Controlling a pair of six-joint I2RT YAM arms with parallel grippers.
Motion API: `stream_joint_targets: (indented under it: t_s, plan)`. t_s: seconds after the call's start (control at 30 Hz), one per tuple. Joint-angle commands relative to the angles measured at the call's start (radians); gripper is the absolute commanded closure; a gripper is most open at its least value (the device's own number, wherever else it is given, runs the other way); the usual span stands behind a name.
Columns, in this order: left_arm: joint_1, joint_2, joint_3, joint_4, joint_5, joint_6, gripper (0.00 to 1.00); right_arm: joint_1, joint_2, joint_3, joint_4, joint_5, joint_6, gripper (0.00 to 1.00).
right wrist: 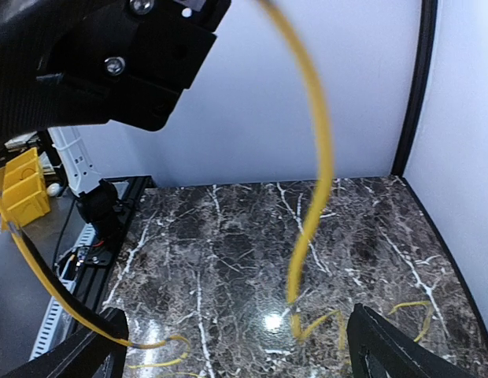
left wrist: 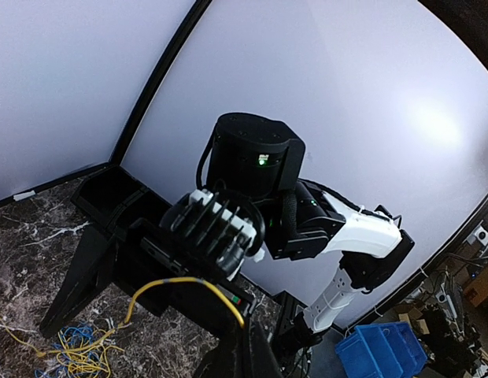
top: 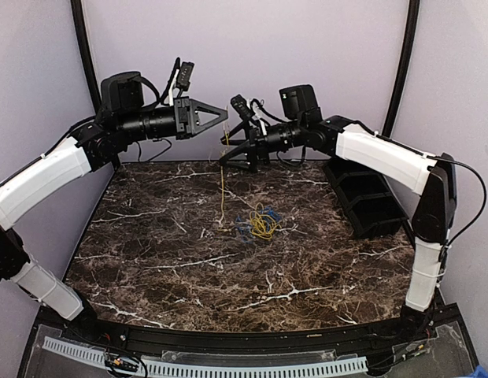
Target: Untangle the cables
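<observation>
A loose pile of yellow and blue cables (top: 260,223) lies on the marble table top (top: 165,260), right of centre at the back. My left gripper (top: 226,116) is raised above the table's back edge. It is shut on one yellow cable (top: 222,185) that hangs straight down to the table. In the left wrist view this yellow cable (left wrist: 181,282) arcs from the shut jaws down to the pile (left wrist: 71,356). My right gripper (top: 234,156) stands open just right of the hanging strand. In the right wrist view the yellow cable (right wrist: 316,165) hangs between its spread fingertips (right wrist: 405,346), touching neither.
A black bin (top: 370,201) stands at the back right of the table, under the right arm. Purple walls close off the back and sides. Off the table I see a blue crate (left wrist: 386,354) and a yellow box (right wrist: 20,189).
</observation>
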Motion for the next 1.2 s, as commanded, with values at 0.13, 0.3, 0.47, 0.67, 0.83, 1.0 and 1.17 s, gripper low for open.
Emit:
stream_joint_targets:
  t_s: [0.13,0.3,0.47,0.67,0.83,1.0,1.17]
  plan:
    - [-0.004,-0.048,-0.004,0.067,-0.015,-0.014,1.00,0.023,0.011,-0.008,0.117,-0.159,0.106,0.15]
    - [-0.004,-0.049,-0.009,0.081,-0.014,-0.022,1.00,0.021,0.008,-0.046,0.182,-0.154,0.182,0.42]
    - [-0.004,-0.053,-0.014,0.082,-0.010,-0.030,1.00,0.022,0.015,-0.041,0.206,-0.142,0.214,0.57]
    - [-0.004,-0.060,-0.030,0.097,0.006,-0.048,1.00,0.021,0.023,-0.036,0.219,-0.134,0.227,0.58]
    - [-0.004,-0.062,-0.043,0.122,0.021,-0.071,1.00,0.019,0.032,-0.005,0.231,-0.118,0.273,0.68]
    - [-0.004,-0.061,-0.053,0.138,0.028,-0.084,1.00,0.016,0.047,0.033,0.227,-0.105,0.294,0.92]
    - [-0.006,-0.067,-0.065,0.136,0.016,-0.084,1.00,0.016,0.049,0.038,0.229,-0.091,0.308,1.00]
